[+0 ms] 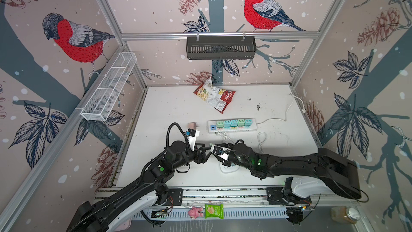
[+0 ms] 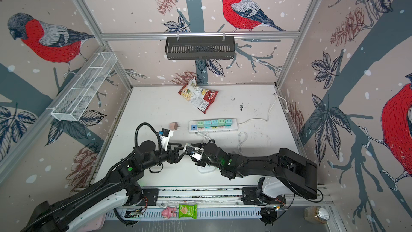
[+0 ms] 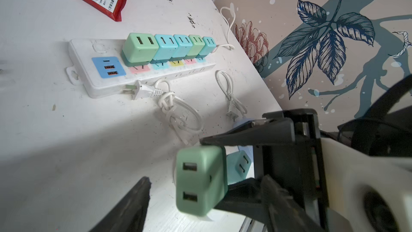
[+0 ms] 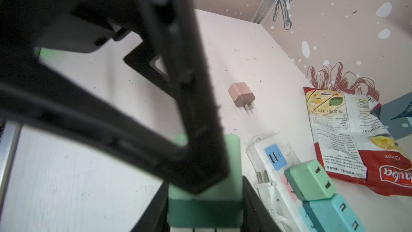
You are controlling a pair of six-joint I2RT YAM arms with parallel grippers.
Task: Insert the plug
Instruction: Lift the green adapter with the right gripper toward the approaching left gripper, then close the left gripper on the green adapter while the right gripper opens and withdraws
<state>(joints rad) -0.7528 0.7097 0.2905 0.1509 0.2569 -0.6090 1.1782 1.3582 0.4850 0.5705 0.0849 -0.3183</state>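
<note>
A mint-green plug (image 3: 200, 179), a cube with two USB ports, hangs above the table in front of the strip. My right gripper (image 4: 205, 204) is shut on it, one finger on each side. My left gripper (image 3: 205, 181) is open and straddles the same plug from the other end; table shows between one of its fingers (image 3: 133, 206) and the plug. In both top views the grippers meet tip to tip (image 1: 208, 151) and hide the plug. The white power strip (image 1: 210, 128) carries a row of several green and teal plugs. A pink plug (image 1: 192, 126) lies loose to its left.
A chips bag (image 1: 214, 98) lies behind the strip. White cables with two-pin plugs (image 3: 142, 90) and a cable loop (image 1: 262, 139) lie in front of it. A small white socket block (image 1: 227, 169) sits under my right wrist, and a light-blue piece (image 3: 237, 166) shows behind the held plug.
</note>
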